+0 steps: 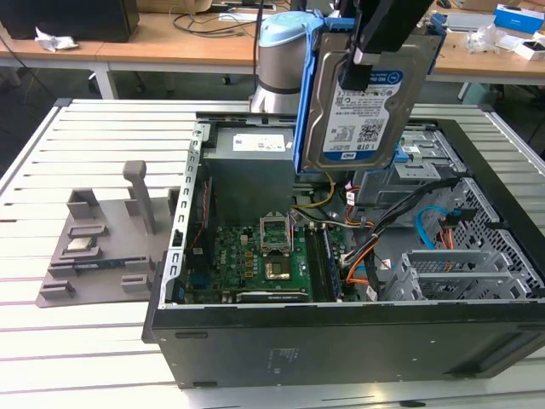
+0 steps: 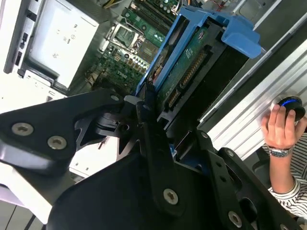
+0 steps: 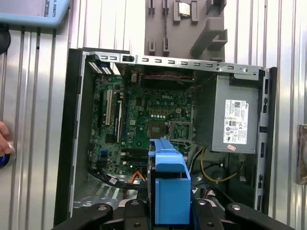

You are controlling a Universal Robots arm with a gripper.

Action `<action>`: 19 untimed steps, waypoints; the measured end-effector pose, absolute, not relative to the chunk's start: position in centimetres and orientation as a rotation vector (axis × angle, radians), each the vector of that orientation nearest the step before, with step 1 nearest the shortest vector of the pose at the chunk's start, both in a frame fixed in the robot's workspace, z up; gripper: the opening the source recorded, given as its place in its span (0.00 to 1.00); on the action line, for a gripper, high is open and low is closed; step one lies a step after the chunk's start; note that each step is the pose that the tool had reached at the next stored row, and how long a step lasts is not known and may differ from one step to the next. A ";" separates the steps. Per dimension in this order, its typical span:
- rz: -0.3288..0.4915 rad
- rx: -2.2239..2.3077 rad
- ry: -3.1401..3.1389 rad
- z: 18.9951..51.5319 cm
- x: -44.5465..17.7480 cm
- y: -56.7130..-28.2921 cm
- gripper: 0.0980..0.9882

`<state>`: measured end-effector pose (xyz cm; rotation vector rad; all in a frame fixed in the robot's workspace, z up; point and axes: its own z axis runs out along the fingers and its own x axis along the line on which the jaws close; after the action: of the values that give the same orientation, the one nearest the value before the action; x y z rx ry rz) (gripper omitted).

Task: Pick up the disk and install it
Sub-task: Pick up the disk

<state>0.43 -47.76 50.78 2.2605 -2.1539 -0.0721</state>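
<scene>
Disk (image 1: 358, 119) (seemingly clamped) over cabled case (image 1: 341, 341).

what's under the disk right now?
The disk, held by the gripper, hangs above the open computer case, over cables beside the motherboard. The spot straight beneath is covered by the disk itself.

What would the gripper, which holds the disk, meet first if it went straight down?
Probably the loose cables inside the computer case, beneath the disk that the gripper holds; depth is unclear.
</scene>
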 end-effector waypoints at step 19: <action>-0.072 2.260 -2.154 50.3 0.4 -52.4 0.30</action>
<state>0.41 -52.35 50.32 2.2605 -2.1539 -0.0722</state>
